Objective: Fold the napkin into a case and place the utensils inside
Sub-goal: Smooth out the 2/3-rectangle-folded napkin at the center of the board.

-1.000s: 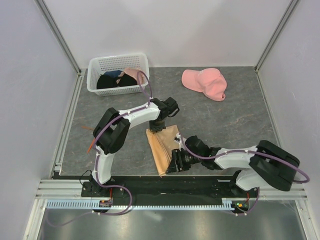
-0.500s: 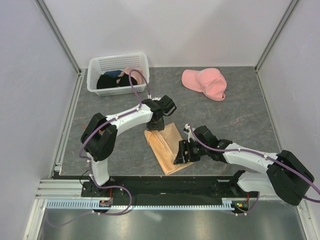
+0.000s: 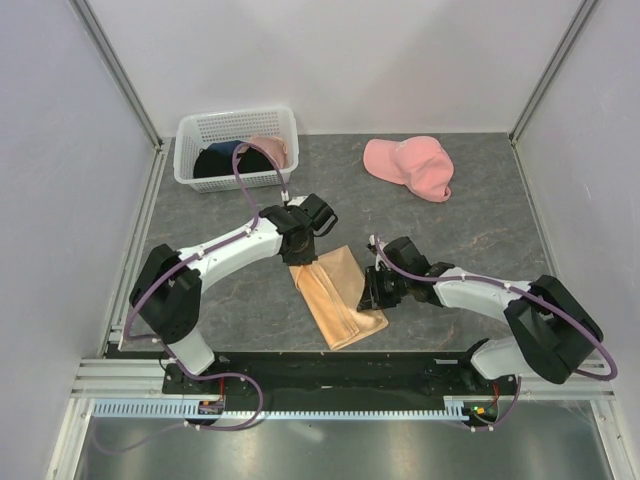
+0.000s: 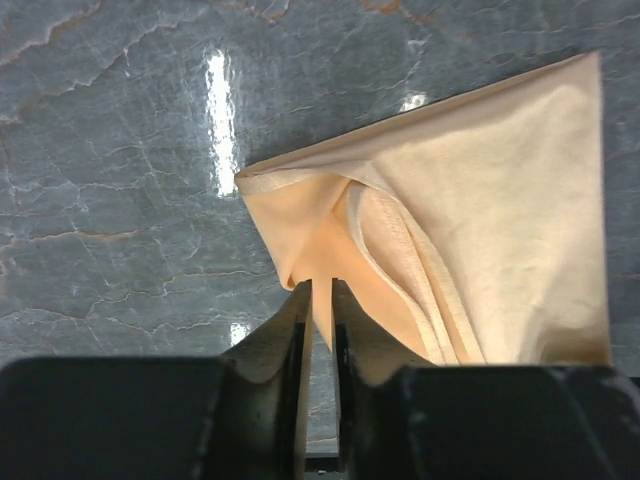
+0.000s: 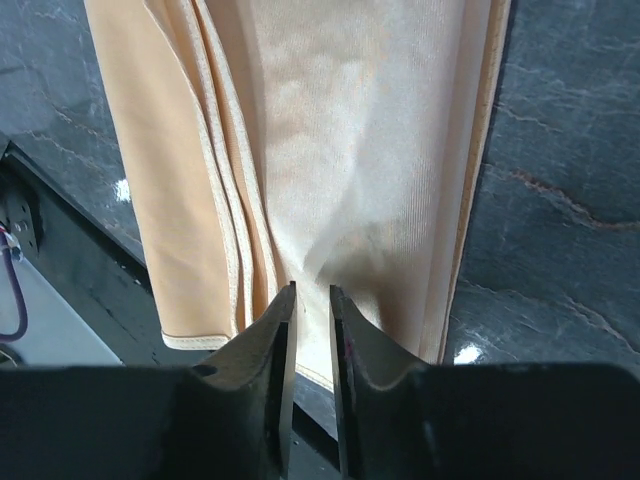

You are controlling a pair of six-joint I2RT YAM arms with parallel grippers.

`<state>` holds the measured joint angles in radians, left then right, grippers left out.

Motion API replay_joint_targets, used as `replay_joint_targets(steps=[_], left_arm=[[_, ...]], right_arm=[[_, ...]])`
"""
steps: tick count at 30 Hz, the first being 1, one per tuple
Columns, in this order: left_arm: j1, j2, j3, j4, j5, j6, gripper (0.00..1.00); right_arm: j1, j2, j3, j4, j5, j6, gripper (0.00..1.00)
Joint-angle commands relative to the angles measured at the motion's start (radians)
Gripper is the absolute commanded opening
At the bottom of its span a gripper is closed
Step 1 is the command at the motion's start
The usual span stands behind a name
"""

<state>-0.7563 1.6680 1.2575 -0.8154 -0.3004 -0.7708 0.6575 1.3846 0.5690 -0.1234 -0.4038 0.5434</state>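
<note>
Centre of the top view, low on the tabletop [image 3: 470, 235]: you had both end effectors empty over the napkin [image 3: 335, 295], the left end effector [image 4: 318, 288] above its bunched upper-left corner and the right end effector [image 5: 311, 292] near its right edge. Risk, my read: the thin, shiny cloth could slip free if you gripped it and pulled the arms apart, undoing the folds. The napkin looked peach-tan, folded into a long strip with layered hems.

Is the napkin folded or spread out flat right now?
Folded. The napkin lies as a narrow strip; both wrist views show overlapping layers and stacked hems. Neither the left tool nor the right tool pinches it.
</note>
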Motion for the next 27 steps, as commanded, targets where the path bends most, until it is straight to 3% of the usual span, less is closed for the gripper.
replay_joint_targets(steps=[1,8,14,19,27], left_arm=[[0.020,0.022,-0.038,0.074,0.046,0.027,0.15],[0.011,0.044,-0.112,0.214,0.187,0.018,0.10],[-0.095,-0.002,-0.145,0.240,0.153,0.016,0.12],[-0.100,0.002,-0.199,0.236,0.138,-0.025,0.11],[-0.098,0.108,-0.113,0.231,0.124,-0.008,0.09]], right_arm=[[0.001,0.022,0.002,0.083,-0.016,0.026,0.23],[0.014,0.057,-0.109,0.215,-0.018,0.099,0.18],[0.014,0.065,-0.139,0.235,-0.006,0.101,0.19],[0.013,0.025,-0.138,0.214,0.000,0.107,0.20],[0.014,0.037,-0.159,0.235,-0.007,0.115,0.20]])
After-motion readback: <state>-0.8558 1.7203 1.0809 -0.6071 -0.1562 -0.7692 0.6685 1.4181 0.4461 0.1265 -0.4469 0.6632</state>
